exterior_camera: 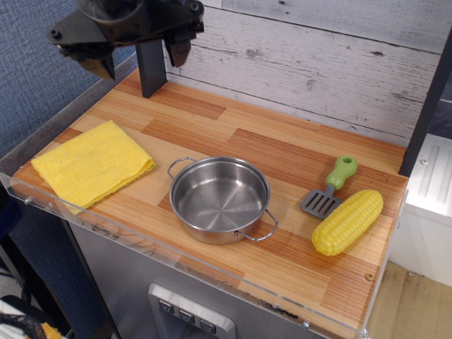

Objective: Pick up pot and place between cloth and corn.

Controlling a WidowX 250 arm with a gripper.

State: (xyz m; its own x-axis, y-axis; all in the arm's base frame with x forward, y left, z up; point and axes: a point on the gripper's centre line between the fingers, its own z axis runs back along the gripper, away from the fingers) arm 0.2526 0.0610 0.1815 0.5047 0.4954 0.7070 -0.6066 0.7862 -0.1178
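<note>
Pot (219, 200), shiny steel, sits empty, two wire handles.

Mock kitchen set in a lab. Indicators: wooden worktop (282, 152) edged with clear acrylic, whitewashed plank backdrop (318, 63), grey toy-appliance front with 3 buttons (186, 316), toy corn (348, 222), spatula (330, 186), small pot (219, 199).

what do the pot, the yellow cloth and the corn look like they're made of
The pot looks like polished stainless steel: mirror-bright walls with reflections and thin wire loop handles. The cloth seems a soft woven or microfibre fabric, matte with a fine nubby texture and folded layers at its edge. The corn is probably moulded plastic, its uniform yellow kernels slightly glossy.
</note>
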